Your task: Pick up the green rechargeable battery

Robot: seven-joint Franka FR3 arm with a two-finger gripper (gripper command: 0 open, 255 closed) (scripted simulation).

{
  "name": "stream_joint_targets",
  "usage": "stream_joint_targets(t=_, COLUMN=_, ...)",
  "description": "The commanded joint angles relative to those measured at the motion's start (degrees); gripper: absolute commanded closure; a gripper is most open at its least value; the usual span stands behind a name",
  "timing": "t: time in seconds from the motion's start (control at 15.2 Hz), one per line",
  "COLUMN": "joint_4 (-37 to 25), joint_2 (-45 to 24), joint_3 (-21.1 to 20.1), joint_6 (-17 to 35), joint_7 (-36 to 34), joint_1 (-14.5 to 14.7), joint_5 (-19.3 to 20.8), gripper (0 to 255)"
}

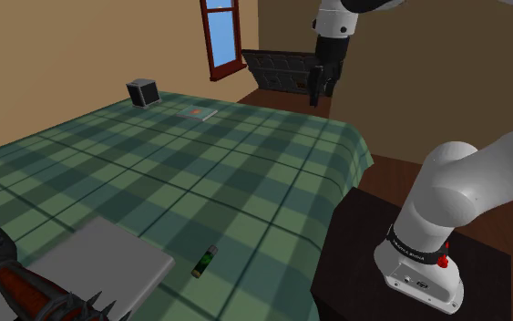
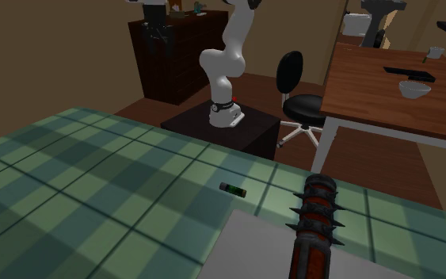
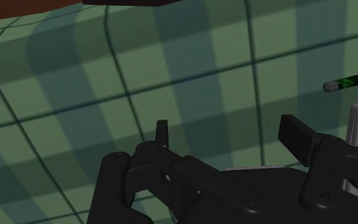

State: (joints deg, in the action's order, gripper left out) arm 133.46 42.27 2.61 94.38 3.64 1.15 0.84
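The green battery (image 1: 204,262) is a small cylinder with pale caps, lying flat on the green plaid bedcover (image 1: 154,173) near the cover's front edge, just right of a grey slab in the shoulder view. It also lies on the cover in the second exterior view as the battery (image 2: 233,189). My gripper (image 1: 319,91) hangs high over the bed's far corner, well away from the battery. In the wrist view the gripper (image 3: 228,137) is open, its black fingers (image 3: 295,135) apart with nothing between them, and the battery (image 3: 344,83) lies far off beyond the fingers.
A flat grey slab (image 1: 99,264) and a spiked red-and-black club (image 1: 35,292) lie close to the battery. A dark cube (image 1: 143,92) and a small flat item (image 1: 196,113) sit at the bed's far side. A dark cabinet (image 1: 282,71) stands behind the bed; my stand (image 1: 400,264) is beside it.
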Motion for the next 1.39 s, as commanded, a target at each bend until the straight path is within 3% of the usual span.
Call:
stream_joint_targets(t=0.0, joint_4=0.0, joint_2=0.0, joint_3=0.0, joint_6=0.0, joint_7=0.0, joint_1=0.0, joint_5=0.0, gripper=0)
stream_joint_targets(t=0.66, joint_4=11.9, joint_2=1.4, joint_3=-13.8, joint_6=10.1, joint_7=-23.9, joint_1=0.4, joint_5=-8.7, gripper=0)
stream_joint_targets(t=1.32, joint_4=13.4, joint_2=-10.2, joint_3=-29.6, joint_6=23.7, joint_7=-48.2, joint_1=-0.1, joint_5=-16.0, gripper=0)
